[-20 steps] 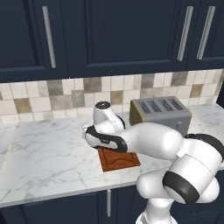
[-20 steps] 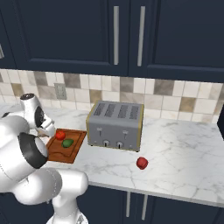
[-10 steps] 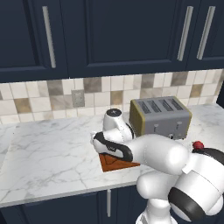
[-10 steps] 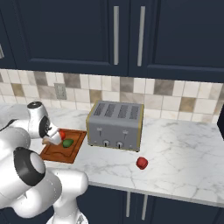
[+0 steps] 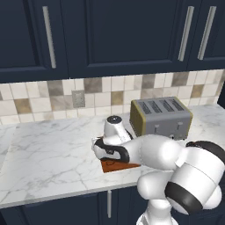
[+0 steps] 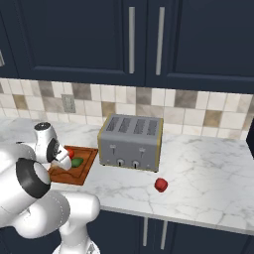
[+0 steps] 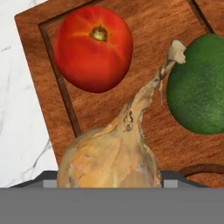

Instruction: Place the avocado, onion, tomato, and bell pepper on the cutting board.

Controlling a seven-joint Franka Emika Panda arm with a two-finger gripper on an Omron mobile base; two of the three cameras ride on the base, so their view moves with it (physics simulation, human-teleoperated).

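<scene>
No legible writing. The gripper (image 6: 63, 159) hovers over the cutting board (image 7: 87, 113), jaws clamped on the onion (image 7: 111, 157). Beyond its tips lie the tomato (image 7: 93, 48) and the avocado (image 7: 199, 85). The toaster (image 6: 130, 142) stands beside the board; the bell pepper (image 6: 160, 185) rests on the counter (image 6: 213, 178) past it.

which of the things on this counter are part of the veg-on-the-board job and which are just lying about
Part of the job:
cutting board
tomato, on the board
avocado, on the board
onion, close under the hand camera, over the board
bell pepper, on the counter in front of the toaster, away from the board

Just lying about:
toaster
wall outlet
</scene>
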